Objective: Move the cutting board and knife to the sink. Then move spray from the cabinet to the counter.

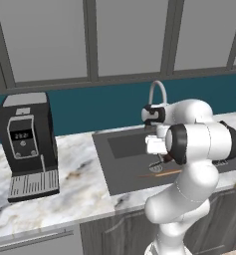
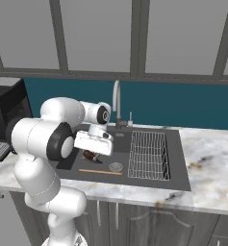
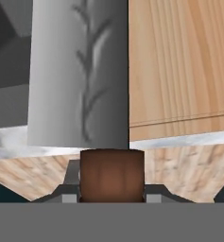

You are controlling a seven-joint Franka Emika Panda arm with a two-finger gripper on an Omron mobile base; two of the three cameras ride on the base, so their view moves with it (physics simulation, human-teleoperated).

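two things sit at the sink point(image 2: 175, 166): the cutting board point(image 2: 100, 171) lies on its floor, and our tool point(image 3: 111, 194) grips the knife point(image 3: 80, 75) over it, toward 12 o'clock. releasing it and the spray remain, we judge.

The arm point(image 1: 199, 144) hides most of the cutting board point(image 1: 162, 173); the knife point(image 3: 80, 75) runs past the hand view's top edge.

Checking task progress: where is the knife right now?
The knife is in the hand, handle clamped between the fingers, blade over the cutting board; in the right base view it hangs above the sink, left of the wire rack.
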